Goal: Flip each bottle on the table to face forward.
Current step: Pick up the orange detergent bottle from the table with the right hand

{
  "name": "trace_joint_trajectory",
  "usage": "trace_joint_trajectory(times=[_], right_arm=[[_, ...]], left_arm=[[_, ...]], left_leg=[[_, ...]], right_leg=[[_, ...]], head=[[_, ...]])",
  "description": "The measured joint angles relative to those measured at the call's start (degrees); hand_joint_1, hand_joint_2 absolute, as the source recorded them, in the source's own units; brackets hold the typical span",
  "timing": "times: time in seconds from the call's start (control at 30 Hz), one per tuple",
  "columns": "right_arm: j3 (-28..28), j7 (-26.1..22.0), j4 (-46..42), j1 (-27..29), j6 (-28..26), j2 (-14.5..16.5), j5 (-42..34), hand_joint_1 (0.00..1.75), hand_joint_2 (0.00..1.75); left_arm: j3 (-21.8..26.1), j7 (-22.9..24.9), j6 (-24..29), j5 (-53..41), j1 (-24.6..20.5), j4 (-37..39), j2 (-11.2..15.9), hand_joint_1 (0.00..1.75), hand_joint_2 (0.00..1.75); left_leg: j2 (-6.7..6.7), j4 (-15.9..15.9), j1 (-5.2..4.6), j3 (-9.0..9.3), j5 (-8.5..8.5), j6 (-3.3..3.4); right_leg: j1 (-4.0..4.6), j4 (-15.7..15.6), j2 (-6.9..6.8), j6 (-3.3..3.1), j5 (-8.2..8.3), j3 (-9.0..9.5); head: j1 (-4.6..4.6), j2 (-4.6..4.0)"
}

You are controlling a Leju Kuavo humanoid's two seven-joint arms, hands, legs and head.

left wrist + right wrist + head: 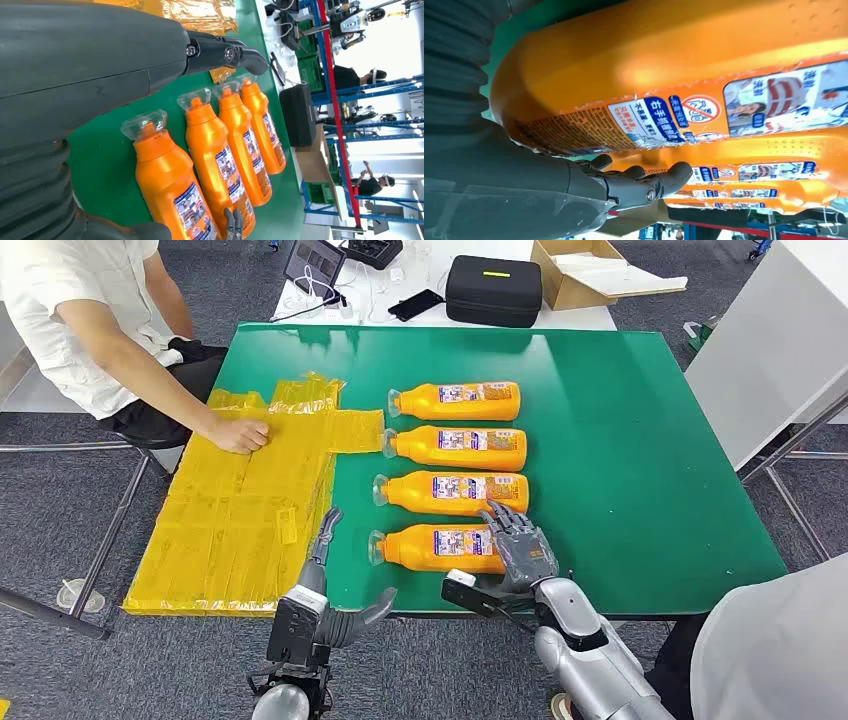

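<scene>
Four orange bottles (455, 464) in column mid-frame, labels up, print unreadable. Right hand (518, 540) spread over nearest bottle (437, 547), grip unclear. Left hand (330, 580) open, lower centre.

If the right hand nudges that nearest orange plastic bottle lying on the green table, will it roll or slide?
The nearest orange plastic bottle looks flattened rather than round, so it would probably slide or pivot more than roll. Its glossy surface under the right hand may be slippery. On its side on the green table, it has little chance of tipping.
</scene>
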Motion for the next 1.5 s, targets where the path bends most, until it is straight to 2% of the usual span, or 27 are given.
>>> trace_joint_trajectory(times=[0.1, 0.13, 0.23, 0.27, 0.43, 0.77, 0.9, 1.1, 1.3, 1.5], right_arm=[[0.13, 0.11, 0.01, -0.10, 0.17, -0.11, -0.19, 0.00, 1.75], [0.20, 0.21, 0.10, -0.20, 0.38, -0.17, -0.36, 0.13, 1.75], [0.25, 0.00, 2.26, -1.54, 3.99, -0.44, -3.85, 1.44, 1.75], [0.23, -0.34, 3.66, -2.40, 5.56, -0.58, -5.68, 1.75, 1.75], [0.16, -1.26, 7.55, -4.52, 7.81, -0.80, -9.22, 1.75, 1.75], [-0.03, -3.29, 10.99, -5.56, 8.17, -0.72, -12.16, 1.75, 1.75], [-0.86, -7.82, 11.33, -5.10, 8.17, -0.57, -17.35, 1.74, 1.75], [-4.73, -18.05, 9.02, -0.86, 7.33, 1.49, -29.50, 1.75, 1.75], [-8.26, -21.32, 3.79, 4.19, 2.99, 4.69, -34.82, 1.71, 1.75], [-12.20, -24.95, -2.26, 8.70, -2.94, 8.06, -39.58, 1.75, 1.75]], left_arm=[[0.00, 0.00, 0.00, 0.02, 0.00, -0.02, -0.02, 0.00, 1.75], [0.00, 0.00, 0.01, 0.05, 0.00, -0.02, -0.05, 0.00, 1.75], [-0.04, 0.03, 0.01, 0.48, -0.01, -0.01, -0.16, 0.00, 1.75], [-0.06, 0.05, 0.01, 0.72, -0.02, 0.02, -0.21, 0.00, 1.75], [-0.09, 0.07, -0.02, 1.15, -0.04, 0.30, -0.44, 0.00, 1.75], [-0.09, 0.04, -0.46, 1.81, -0.14, 0.56, -0.46, 0.00, 1.75], [-0.09, -0.48, -0.47, 2.27, -0.15, 0.78, -0.46, 0.00, 1.75], [-0.08, -2.80, -1.44, 5.97, 0.02, 0.44, -0.43, 0.00, 1.75], [-0.48, -3.11, -5.43, 10.72, 1.06, -1.38, 0.22, 0.00, 1.75], [-0.70, -2.14, -7.40, 16.60, 2.88, -2.63, 1.31, 0.00, 1.75]], left_leg=[[0.00, 0.00, 0.00, 0.00, 0.00, 0.00], [0.00, 0.00, 0.00, 0.00, -0.01, 0.00], [0.03, 0.00, 0.00, 0.19, -0.03, -0.01], [0.05, 0.00, 0.00, 0.32, -0.04, -0.01], [0.06, 0.00, 0.01, 0.66, -0.06, -0.02], [0.06, 0.00, 0.01, 1.15, -0.19, 0.01], [0.06, 0.00, 0.01, 1.31, -0.24, 0.01], [0.19, -0.01, 0.05, 1.30, -0.29, -0.05], [0.17, -0.01, 0.07, 1.03, -0.28, -0.07], [0.10, -0.01, 0.07, 0.71, -0.25, -0.05]], right_leg=[[0.00, 0.00, 0.00, 0.00, 0.00, 0.00], [0.00, 0.00, 0.00, 0.00, 0.00, 0.00], [0.01, -0.01, 0.02, -0.01, 0.00, 0.12], [0.01, -0.03, 0.03, -0.02, 0.00, 0.22], [0.02, -0.04, 0.04, -0.03, -0.01, 0.53], [0.03, -0.08, 0.04, 0.00, -0.11, 0.92], [0.03, -0.08, 0.05, 0.02, -0.13, 1.12], [0.09, -0.05, 0.17, -0.02, -0.10, 1.13], [0.12, -0.03, 0.16, -0.04, -0.12, 0.91], [0.09, -0.02, 0.13, 0.01, -0.17, 0.65]], head=[[-0.01, 0.01], [-0.01, 0.01], [-0.01, 0.00], [0.01, 0.00], [0.01, 0.00], [0.01, 0.01], [0.02, 0.00], [0.02, 0.00], [0.00, 0.01], [0.01, 0.00]])
